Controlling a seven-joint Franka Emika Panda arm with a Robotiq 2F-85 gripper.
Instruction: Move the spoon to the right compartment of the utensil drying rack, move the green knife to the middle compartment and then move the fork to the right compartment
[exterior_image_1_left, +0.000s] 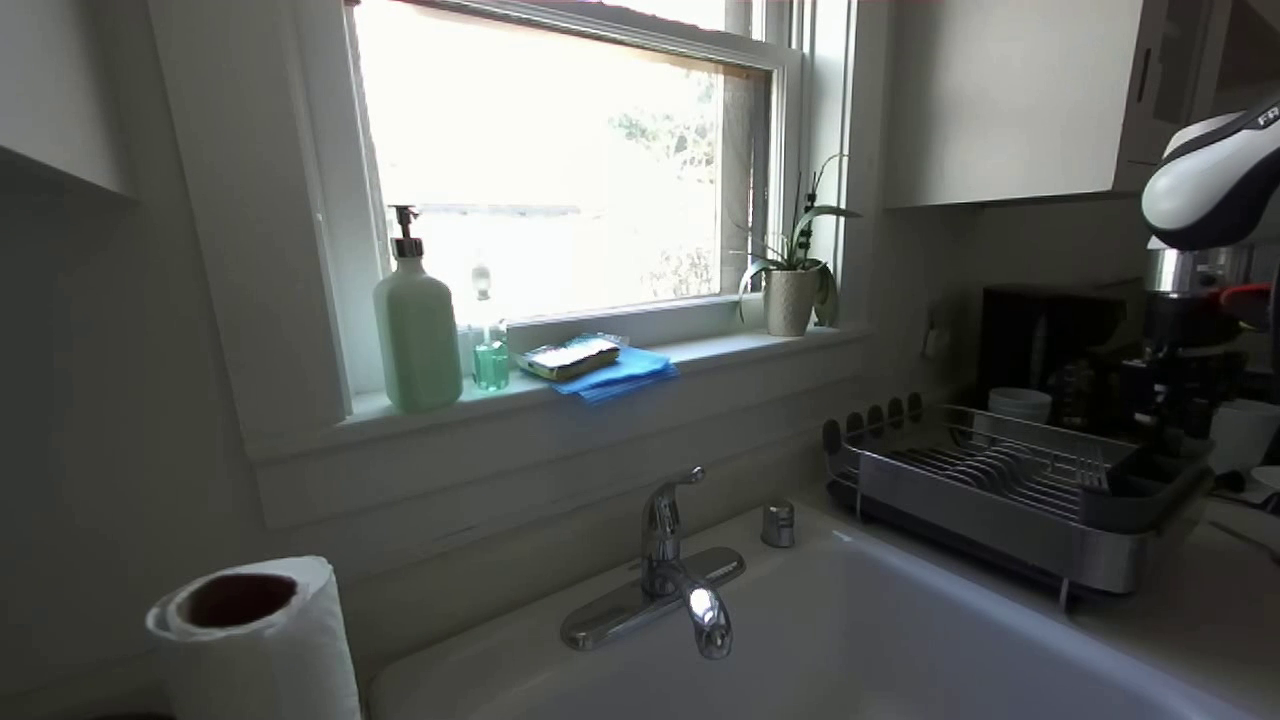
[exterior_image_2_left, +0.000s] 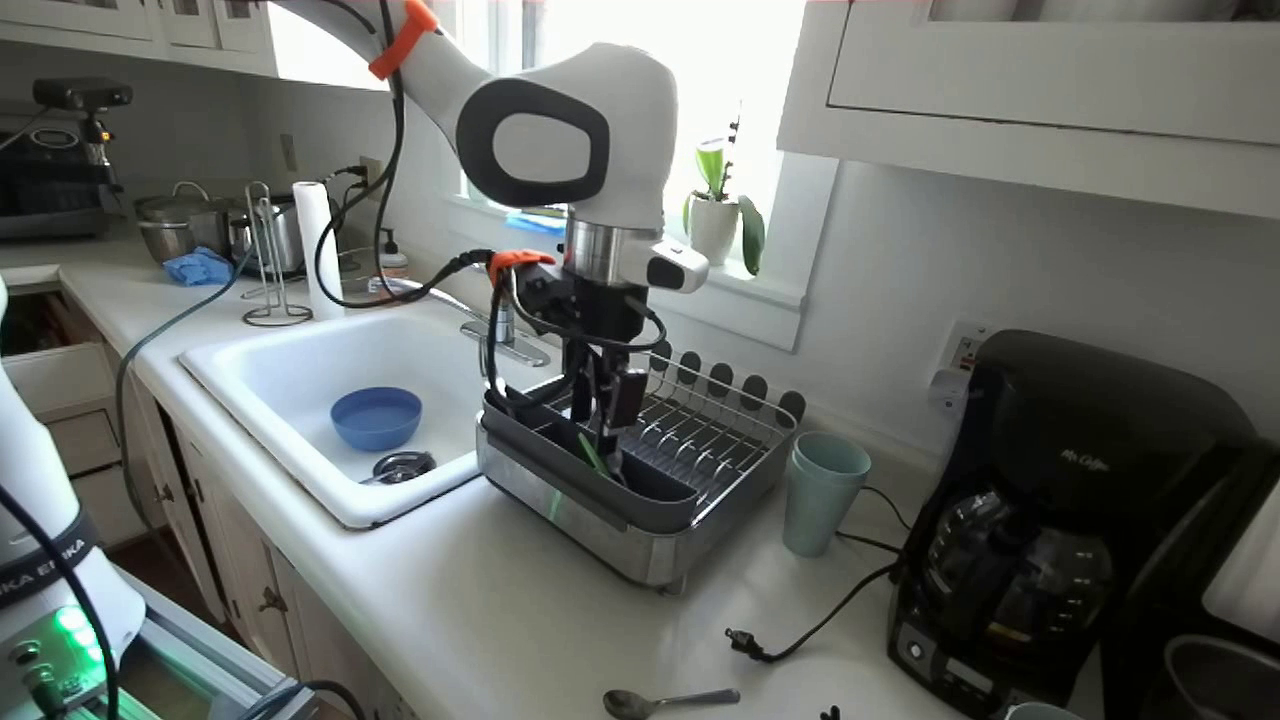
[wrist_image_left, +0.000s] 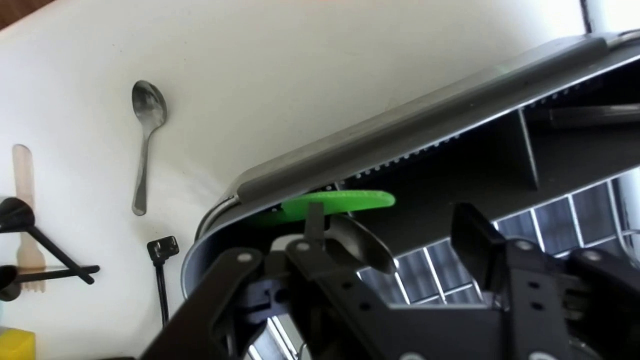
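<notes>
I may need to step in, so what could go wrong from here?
The green knife and a spoon sit close together in the rack, so the open gripper might snag both in one grasp. Working among narrow compartments, it could also bump a divider if it moves sideways.

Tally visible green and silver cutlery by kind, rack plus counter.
Knives: 1, the green knife in the rack
Spoons: 2, one rack spoon, one counter spoon
Forks: 1, the silver fork in the rack
Total: 4
</notes>
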